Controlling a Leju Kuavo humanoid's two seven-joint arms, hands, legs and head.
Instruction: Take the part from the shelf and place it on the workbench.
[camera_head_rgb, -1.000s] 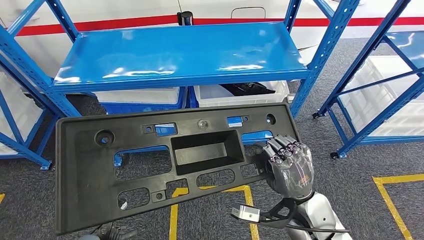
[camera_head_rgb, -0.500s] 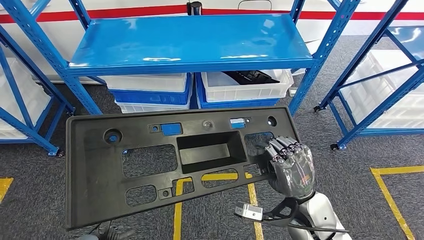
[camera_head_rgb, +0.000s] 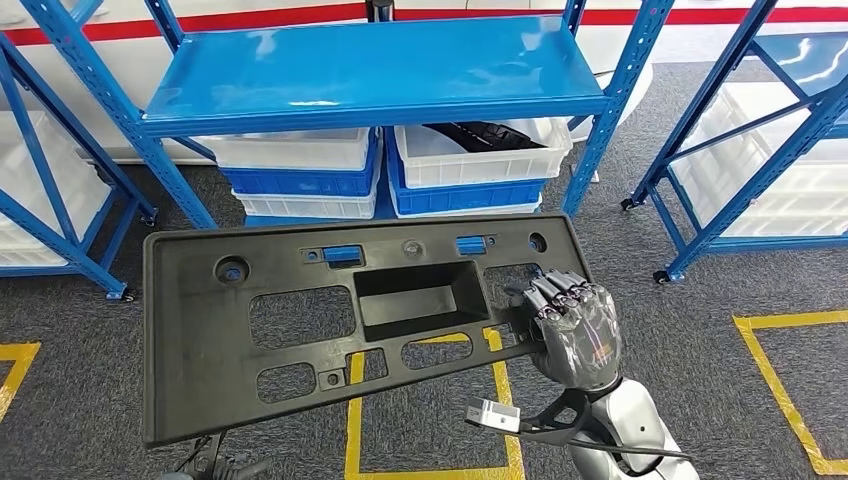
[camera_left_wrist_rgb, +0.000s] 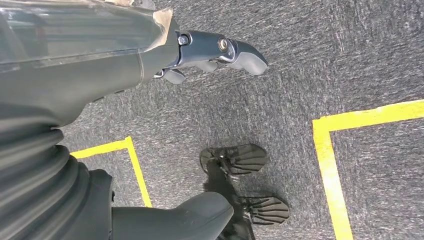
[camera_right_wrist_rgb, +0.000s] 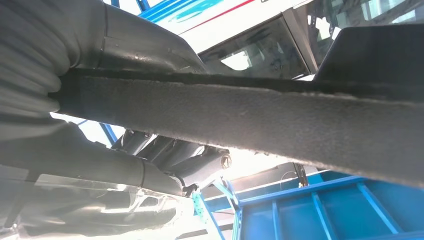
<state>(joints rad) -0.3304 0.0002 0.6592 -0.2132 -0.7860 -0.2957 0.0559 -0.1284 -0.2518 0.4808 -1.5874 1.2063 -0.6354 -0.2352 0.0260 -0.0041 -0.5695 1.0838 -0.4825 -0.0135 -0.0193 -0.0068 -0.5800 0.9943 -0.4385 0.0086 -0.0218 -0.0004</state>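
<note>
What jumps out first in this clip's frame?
A long black moulded plastic panel with cut-outs spans the head view, gripped at its right end by the right hand. Behind stands a bright blue steel shelf, with white plastic bins beneath, over grey carpet marked by yellow floor tape.

No text, label, brand or number can be read anywhere in these views, neither on the black part (camera_head_rgb: 350, 320) nor on the blue shelf (camera_head_rgb: 380, 70) at twelve o'clock.
</note>
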